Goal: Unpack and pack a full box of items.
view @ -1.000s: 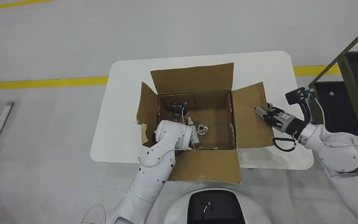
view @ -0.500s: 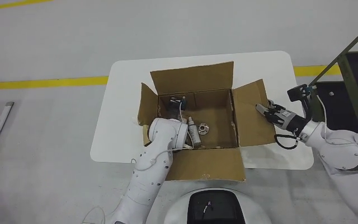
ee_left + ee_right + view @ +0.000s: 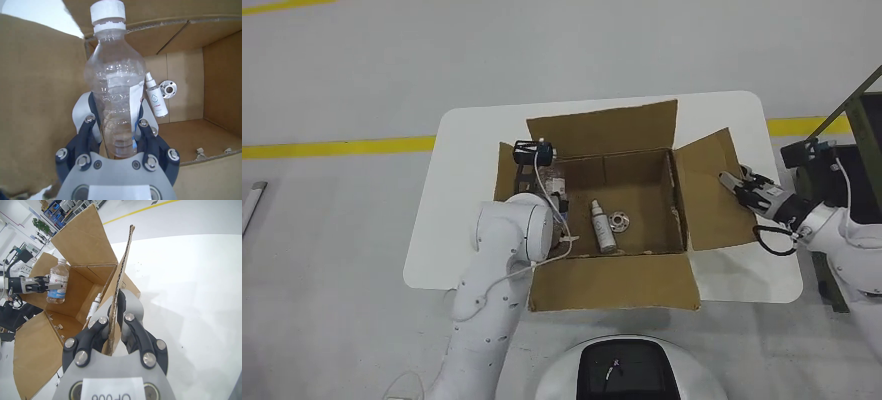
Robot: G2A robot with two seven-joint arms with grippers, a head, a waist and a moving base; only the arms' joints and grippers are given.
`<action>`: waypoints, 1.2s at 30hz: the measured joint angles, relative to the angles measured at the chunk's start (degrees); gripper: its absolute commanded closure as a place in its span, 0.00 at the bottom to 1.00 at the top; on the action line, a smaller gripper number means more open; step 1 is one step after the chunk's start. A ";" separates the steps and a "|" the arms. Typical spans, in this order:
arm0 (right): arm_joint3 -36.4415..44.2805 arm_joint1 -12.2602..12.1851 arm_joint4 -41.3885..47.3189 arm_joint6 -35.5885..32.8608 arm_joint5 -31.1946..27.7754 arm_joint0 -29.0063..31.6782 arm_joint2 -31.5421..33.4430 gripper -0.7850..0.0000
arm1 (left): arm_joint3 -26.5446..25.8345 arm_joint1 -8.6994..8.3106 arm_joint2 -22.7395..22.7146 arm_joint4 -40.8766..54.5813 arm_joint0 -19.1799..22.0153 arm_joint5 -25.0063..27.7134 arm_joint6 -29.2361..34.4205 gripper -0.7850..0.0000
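Note:
The open cardboard box [image 3: 622, 130] stands in the middle of the white table. My left gripper [image 3: 554, 195] is shut on a clear water bottle [image 3: 115, 85] with a white cap, held above the box's left side, just inside the left wall. In the right wrist view the water bottle [image 3: 56, 285] hangs clear of the box floor. A small white spray bottle [image 3: 599, 226] and a metal flange [image 3: 620, 217] lie on the floor of the box. My right gripper [image 3: 117, 302] is shut on the edge of the right flap [image 3: 124, 256].
The white table [image 3: 472, 150] has bare room to the left of the box and behind it. Small cardboard scraps [image 3: 200, 150] lie on a lower flap. A dark frame [image 3: 852, 110] stands off the table's right edge.
My left gripper has risen from the box floor to the left wall with the water bottle. The box has slid right, the right gripper drawing back with its flap.

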State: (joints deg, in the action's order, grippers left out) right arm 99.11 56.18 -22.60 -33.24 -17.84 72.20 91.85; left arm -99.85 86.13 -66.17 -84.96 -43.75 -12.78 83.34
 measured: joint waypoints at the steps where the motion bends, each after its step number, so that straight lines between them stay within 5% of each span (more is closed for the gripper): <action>1: 0.05 -0.04 -0.02 -0.11 0.00 0.06 0.23 0.74 | -0.81 0.01 -0.37 -0.07 0.16 -0.09 0.05 1.00; 2: 0.11 -0.07 -0.05 -0.17 0.01 0.11 0.38 0.58 | -1.45 0.01 -0.66 -0.19 0.29 -0.13 0.04 1.00; 3: 0.18 -0.09 -0.11 -0.23 0.04 0.17 0.53 0.07 | -2.08 0.01 -0.96 -0.23 0.43 -0.17 0.01 1.00; 4: 0.28 -0.13 -0.18 -0.31 0.10 0.23 0.70 0.00 | -2.94 0.02 -1.37 -0.14 0.63 -0.23 -0.03 1.00; 21: 3.27 -0.51 -0.21 0.23 0.50 1.10 3.58 0.00 | -9.87 -0.01 -7.30 6.76 3.55 1.77 -0.58 1.00; 36: 12.38 -0.94 -1.93 -0.12 -1.39 0.96 4.90 0.00 | -15.35 -1.54 -16.89 0.03 5.61 4.98 3.63 1.00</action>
State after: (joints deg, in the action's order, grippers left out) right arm 111.49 55.24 -24.53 -33.36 -19.23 73.16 96.75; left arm -115.19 84.59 -83.06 -84.93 -38.14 -7.80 86.97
